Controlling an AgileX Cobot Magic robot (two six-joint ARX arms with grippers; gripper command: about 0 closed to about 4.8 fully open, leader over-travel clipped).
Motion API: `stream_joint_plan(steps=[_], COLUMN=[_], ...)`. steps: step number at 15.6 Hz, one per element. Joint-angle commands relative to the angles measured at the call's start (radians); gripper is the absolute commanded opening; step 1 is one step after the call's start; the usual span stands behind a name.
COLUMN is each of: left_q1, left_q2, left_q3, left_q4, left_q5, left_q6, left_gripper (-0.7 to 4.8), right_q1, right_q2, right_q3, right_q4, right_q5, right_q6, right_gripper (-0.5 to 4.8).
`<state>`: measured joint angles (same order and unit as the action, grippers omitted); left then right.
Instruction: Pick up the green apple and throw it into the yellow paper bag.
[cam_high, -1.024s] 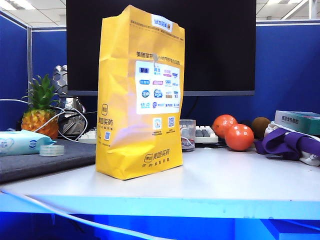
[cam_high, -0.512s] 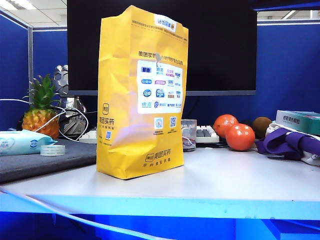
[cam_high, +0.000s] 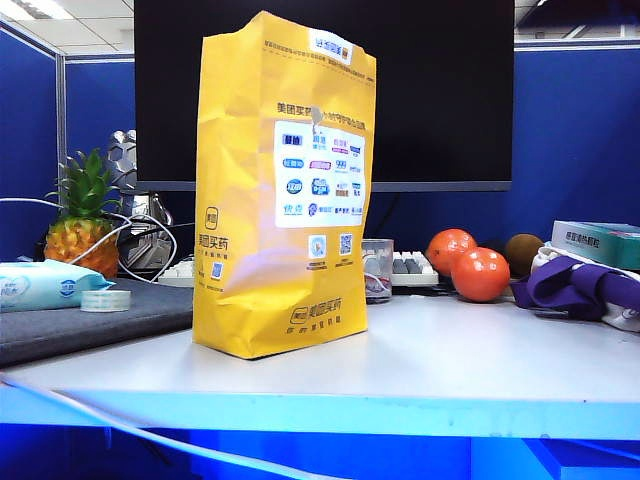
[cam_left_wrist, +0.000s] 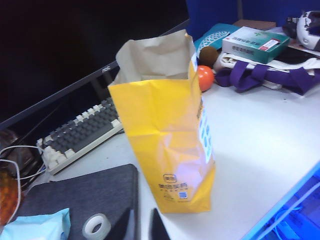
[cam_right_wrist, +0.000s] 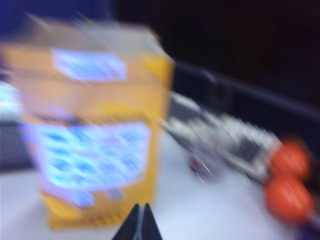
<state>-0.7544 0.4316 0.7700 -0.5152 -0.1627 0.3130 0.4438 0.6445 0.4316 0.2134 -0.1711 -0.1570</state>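
Bag stands upright on the table, mouth open. Left gripper and right gripper hang above, both closed, empty.

Left gripper: dark fingertips at frame's 6 o'clock edge, jaws closed, nothing held. Right gripper: fingertips pressed together, empty, view motion-blurred.

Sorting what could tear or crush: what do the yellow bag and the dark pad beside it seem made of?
The yellow paper bag looks like creased paper with a slightly glossy yellow outside and a plain brownish inside. The dark pad looks like matte woven fabric or felt, judging by its speckled grey surface, though this is uncertain.
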Motion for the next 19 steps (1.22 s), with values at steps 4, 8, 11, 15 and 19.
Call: stream_joint_plan(steps=[4, 8, 11, 15, 19], left_q1=[0.001, 0.001, 0.0, 0.0, 0.005], left_q2=[-0.001, 0.0, 0.0, 0.0, -0.01], left_q3=[0.002, 0.002, 0.002, 0.002, -0.021], left_q4=[0.071, 0.082, 0.076, 0.076, 0.112], left_q5=[-0.016, -0.057, -0.061, -0.061, -0.062], left_q6=[-0.008, -0.007, -0.007, -0.007, -0.007], left_gripper=[0.57, 0.58, 0.58, 0.57, 0.58], right_q1=[0.001, -0.021, -0.021, -0.021, -0.02], right_q2=[0.016, 0.037, 0.036, 0.037, -0.003], right_q3=[0.004, 0.004, 0.004, 0.004, -0.044], right_q4=[0.057, 0.119, 0.143, 0.102, 0.103], right_q5=[0.186, 0.192, 0.195, 0.195, 0.195], right_q6=[-0.019, 0.066, 0.066, 0.065, 0.065], right_gripper=[-0.01, 0.0, 0.0, 0.0, 0.0])
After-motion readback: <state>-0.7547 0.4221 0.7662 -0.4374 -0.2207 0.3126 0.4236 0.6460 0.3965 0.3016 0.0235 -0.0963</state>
